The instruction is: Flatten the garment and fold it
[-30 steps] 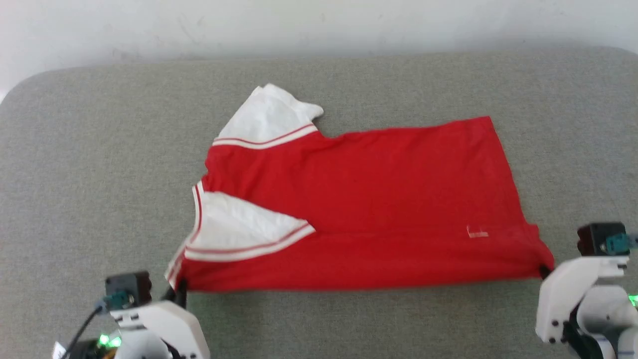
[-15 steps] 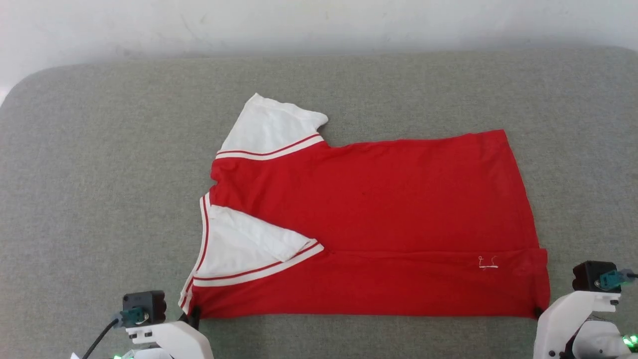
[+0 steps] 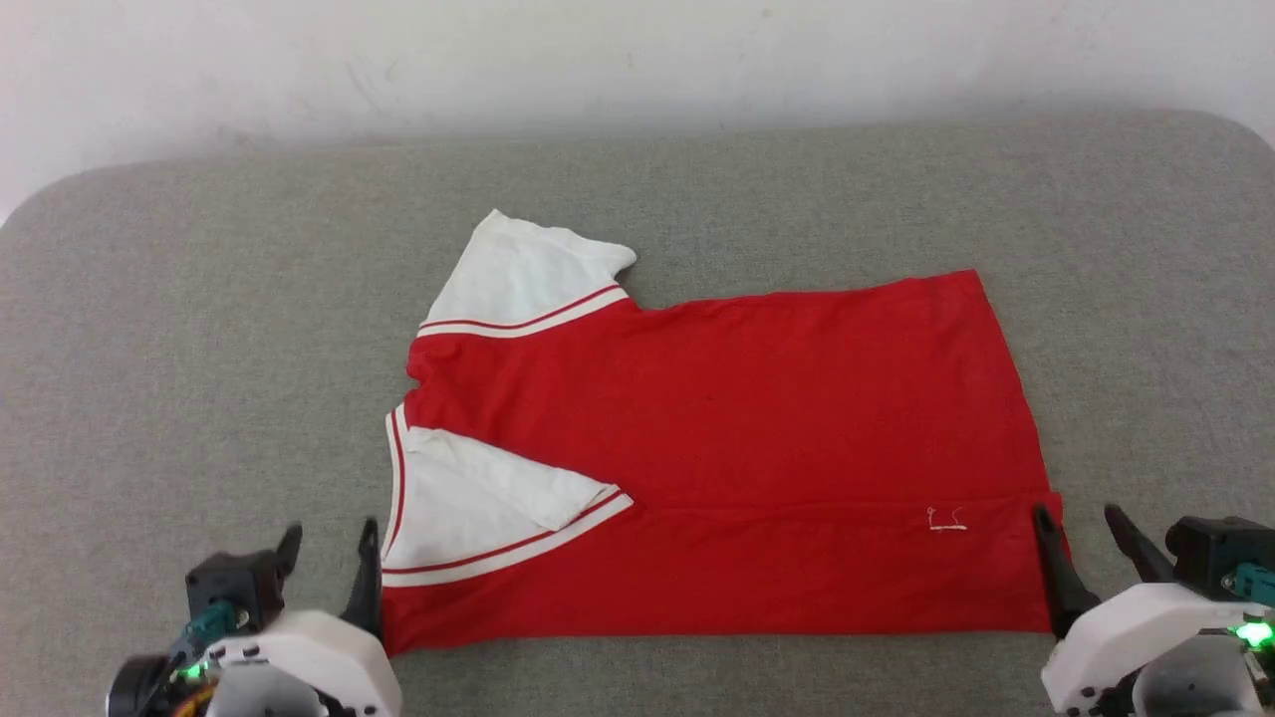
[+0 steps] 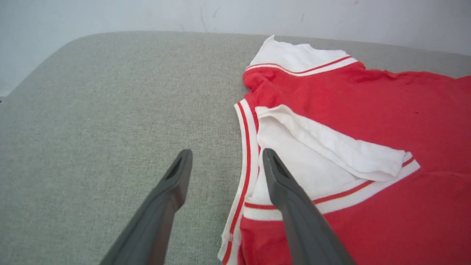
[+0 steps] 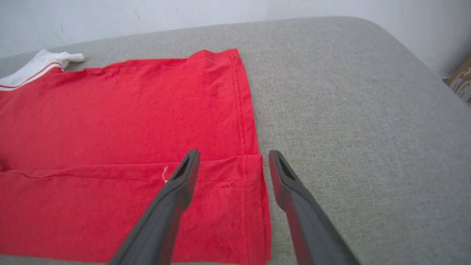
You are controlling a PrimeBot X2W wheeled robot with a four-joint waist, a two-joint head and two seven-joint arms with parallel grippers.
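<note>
The red garment (image 3: pixel 737 438) lies flat on the grey table, its neck end toward the left, with two white striped-trim flaps turned out; no lettering shows. My left gripper (image 3: pixel 329 533) stands open at the garment's near-left corner, holding nothing. In the left wrist view the garment (image 4: pixel 368 110) spreads right, and my left gripper (image 4: pixel 226 156) straddles the striped edge. My right gripper (image 3: pixel 1076 518) stands open over the near-right hem corner. In the right wrist view the garment (image 5: pixel 128 110) lies left, and my right gripper (image 5: pixel 232 158) spans its hem edge, jaws apart.
The grey padded table (image 3: pixel 199 349) has rounded far corners and ends at a white wall (image 3: pixel 637 60). Bare table surface surrounds the garment on all sides. A patterned thing (image 5: pixel 461 79) shows beyond the table's right edge in the right wrist view.
Both grippers have let go of the garment's near corners and opened. The near edge, lifted before, now lies flat on the table. The camera view shifted slightly.
</note>
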